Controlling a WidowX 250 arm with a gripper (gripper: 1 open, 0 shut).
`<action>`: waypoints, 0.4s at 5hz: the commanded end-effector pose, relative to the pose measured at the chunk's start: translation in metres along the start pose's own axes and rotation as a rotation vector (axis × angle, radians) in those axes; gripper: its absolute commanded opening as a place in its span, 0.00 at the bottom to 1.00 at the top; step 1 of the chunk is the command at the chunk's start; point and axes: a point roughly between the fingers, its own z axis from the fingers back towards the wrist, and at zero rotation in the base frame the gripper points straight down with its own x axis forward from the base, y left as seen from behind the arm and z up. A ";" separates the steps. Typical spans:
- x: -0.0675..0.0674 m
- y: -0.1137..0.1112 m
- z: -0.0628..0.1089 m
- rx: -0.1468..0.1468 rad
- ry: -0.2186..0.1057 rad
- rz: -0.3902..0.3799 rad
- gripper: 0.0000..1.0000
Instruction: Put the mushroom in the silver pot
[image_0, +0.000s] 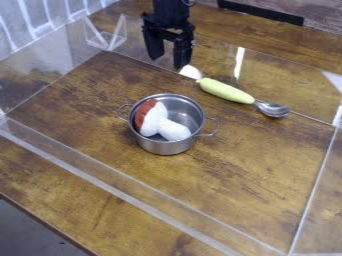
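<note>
The silver pot (170, 125) stands near the middle of the wooden table. The mushroom (160, 119) lies inside it on its side, red cap to the left and white stem to the right. My gripper (170, 48) hangs behind the pot near the table's far side, pointing down. Its black fingers are spread apart, open, and nothing is between them. It is well clear of the pot and the mushroom.
A spoon with a yellow-green handle (226, 91) and a metal bowl (274, 110) lies to the right behind the pot. Clear plastic walls (80, 170) fence the wooden table (254, 170) on all sides.
</note>
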 end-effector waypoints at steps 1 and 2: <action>0.012 -0.011 0.059 0.056 -0.133 -0.041 1.00; 0.011 -0.015 0.065 0.066 -0.149 -0.047 1.00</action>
